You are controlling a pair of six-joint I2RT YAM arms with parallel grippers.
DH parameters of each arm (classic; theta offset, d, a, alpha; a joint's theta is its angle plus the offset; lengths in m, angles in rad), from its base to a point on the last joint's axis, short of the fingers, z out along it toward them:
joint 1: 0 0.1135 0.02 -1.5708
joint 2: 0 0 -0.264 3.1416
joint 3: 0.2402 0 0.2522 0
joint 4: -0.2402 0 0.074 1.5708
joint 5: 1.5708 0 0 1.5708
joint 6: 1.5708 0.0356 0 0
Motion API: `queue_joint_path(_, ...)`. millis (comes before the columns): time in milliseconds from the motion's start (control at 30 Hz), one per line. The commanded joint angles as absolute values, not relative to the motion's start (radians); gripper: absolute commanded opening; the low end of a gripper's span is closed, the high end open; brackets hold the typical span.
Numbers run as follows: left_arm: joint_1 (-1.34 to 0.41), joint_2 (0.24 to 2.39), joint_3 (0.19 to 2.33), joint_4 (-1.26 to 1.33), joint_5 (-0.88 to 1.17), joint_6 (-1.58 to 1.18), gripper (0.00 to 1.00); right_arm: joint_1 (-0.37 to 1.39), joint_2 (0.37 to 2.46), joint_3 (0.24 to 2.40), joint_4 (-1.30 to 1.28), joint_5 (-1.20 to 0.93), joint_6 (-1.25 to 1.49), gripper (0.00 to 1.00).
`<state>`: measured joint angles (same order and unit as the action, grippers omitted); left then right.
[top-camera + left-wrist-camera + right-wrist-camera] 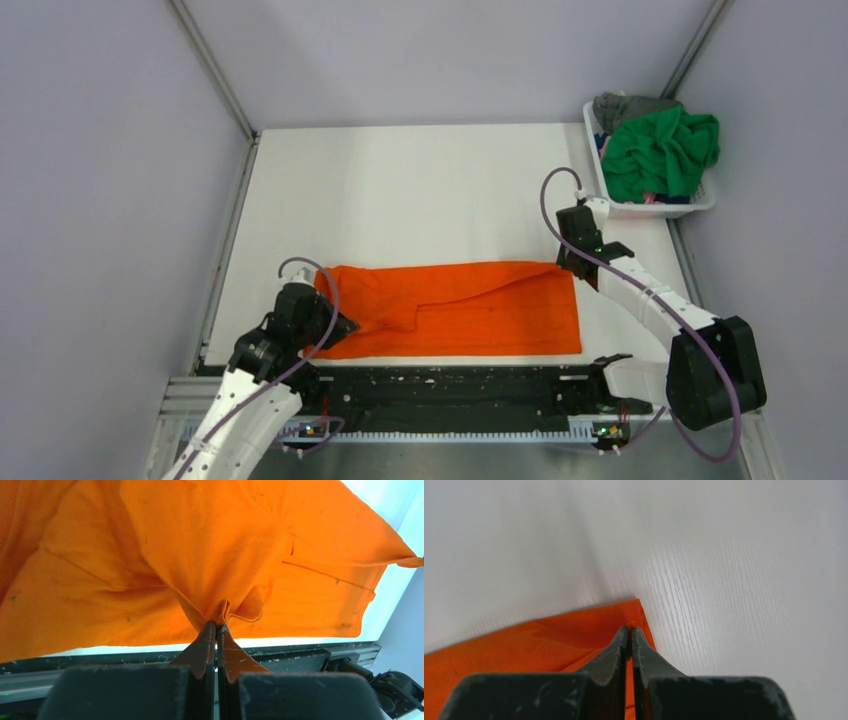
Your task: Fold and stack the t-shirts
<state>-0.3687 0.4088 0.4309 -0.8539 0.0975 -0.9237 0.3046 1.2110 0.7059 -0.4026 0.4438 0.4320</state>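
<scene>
The orange t-shirt (470,310) lies on the white table (420,190) as a long flat band near the front edge. My left gripper (340,325) is at its left end, shut on a pinched bunch of the cloth (200,545); the jaws (216,625) are pressed together with the fabric puckered at their tips. My right gripper (568,262) is at the far right corner of the shirt. Its jaws (629,628) are together with a sliver of the orange cloth (539,640) between them. A green t-shirt (660,150) and a grey one (625,105) are heaped in the basket.
The white slatted basket (700,205) stands at the back right corner of the table. A black rail (450,385) runs along the near edge, just in front of the orange shirt. Grey walls close in both sides and the back.
</scene>
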Motion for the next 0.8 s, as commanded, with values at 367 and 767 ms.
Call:
queue_joint_path(367,-0.372,0.353,0.564,-1.000,0.074,-0.952,0.97,0.298,1.052,0.656,-0.547,0.509,0.573,0.77)
queue_joint_path(767,-0.370,0.911,0.549,-0.494,0.014,-0.894,0.99,0.301,1.055,0.576,-0.158,-0.160,0.524,0.99)
